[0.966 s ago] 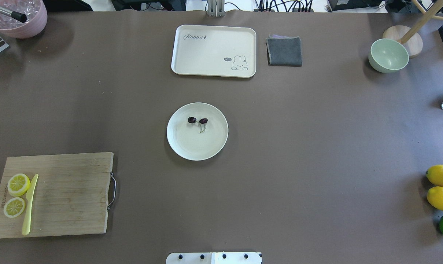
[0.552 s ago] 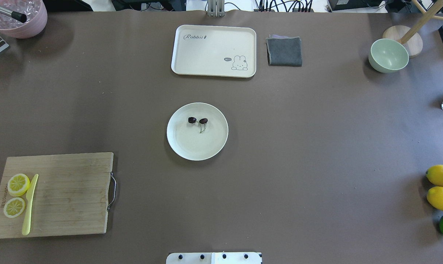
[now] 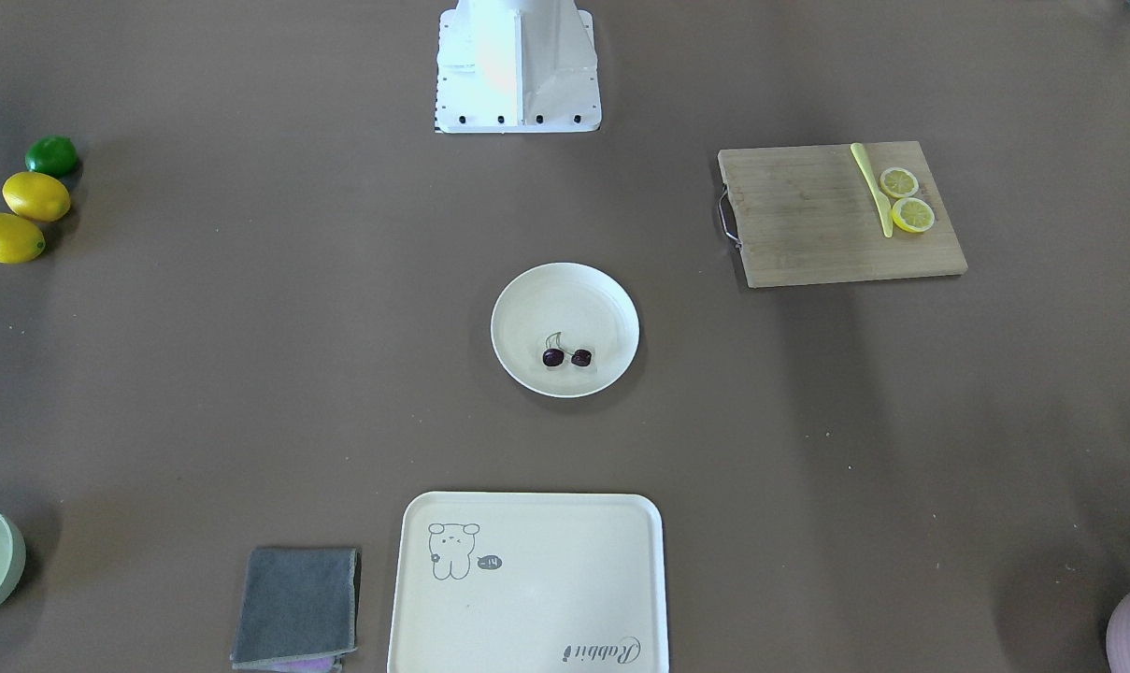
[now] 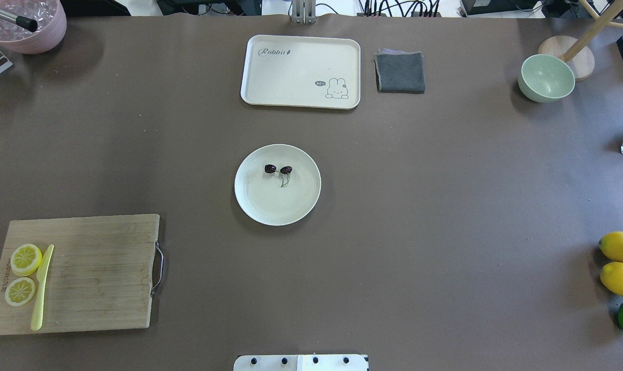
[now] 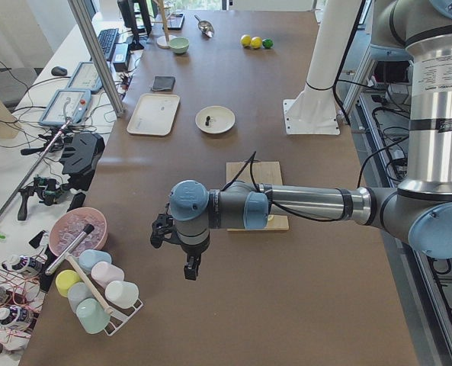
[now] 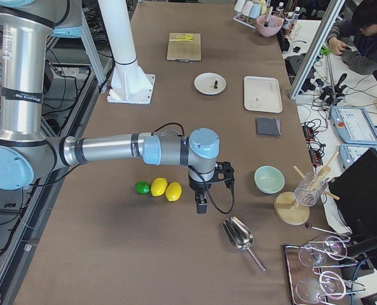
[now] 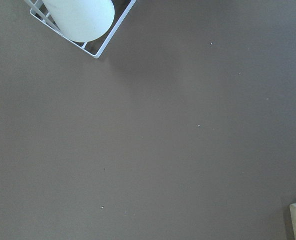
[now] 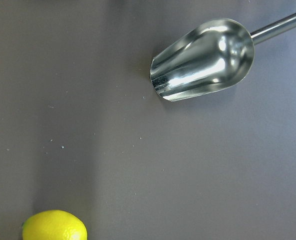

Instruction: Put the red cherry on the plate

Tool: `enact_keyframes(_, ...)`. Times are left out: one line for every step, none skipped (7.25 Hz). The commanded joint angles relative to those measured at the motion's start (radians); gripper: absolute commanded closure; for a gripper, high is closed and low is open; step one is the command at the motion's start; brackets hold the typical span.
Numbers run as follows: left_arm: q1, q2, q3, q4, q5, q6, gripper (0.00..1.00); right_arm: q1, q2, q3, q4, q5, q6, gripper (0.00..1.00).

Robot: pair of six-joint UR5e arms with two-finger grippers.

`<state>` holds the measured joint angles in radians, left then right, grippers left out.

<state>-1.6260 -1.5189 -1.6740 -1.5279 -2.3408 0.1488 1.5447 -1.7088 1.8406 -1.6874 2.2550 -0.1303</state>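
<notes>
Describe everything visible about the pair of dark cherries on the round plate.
The pair of small, dark maroon, almost black round cherries is joined by a thin green stem that curves towards the robot's side. The two fruits lie side by side, slightly apart. They rest inside the round cream-white shallow plate, in its half farther from the robot, clear of the rim. Only the plate touches them.

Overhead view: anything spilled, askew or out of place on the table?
Nothing stands out. The two dark cherries lie inside the plate with their stem, nothing spilled. The tray, folded cloth and cutting board sit roughly square to the table; lemon slices and knife rest on the board.
</notes>
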Motion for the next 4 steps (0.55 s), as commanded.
enact_keyframes(0.0,0.0,0.0,0.002,0.002,0.0,0.02,-0.002,0.0,0.0,0.001,0.0,0.0,0.0)
enact_keyframes(0.0,0.0,0.0,0.002,0.002,0.0,0.02,-0.003,0.0,0.0,0.002,0.0,0.0,0.0)
enact_keyframes(0.0,0.0,0.002,0.002,0.002,0.0,0.02,-0.005,0.0,0.0,0.002,0.0,0.001,0.0)
enact_keyframes(0.0,0.0,0.002,0.002,0.0,0.0,0.02,-0.009,0.0,0.0,0.002,0.0,0.001,0.0)
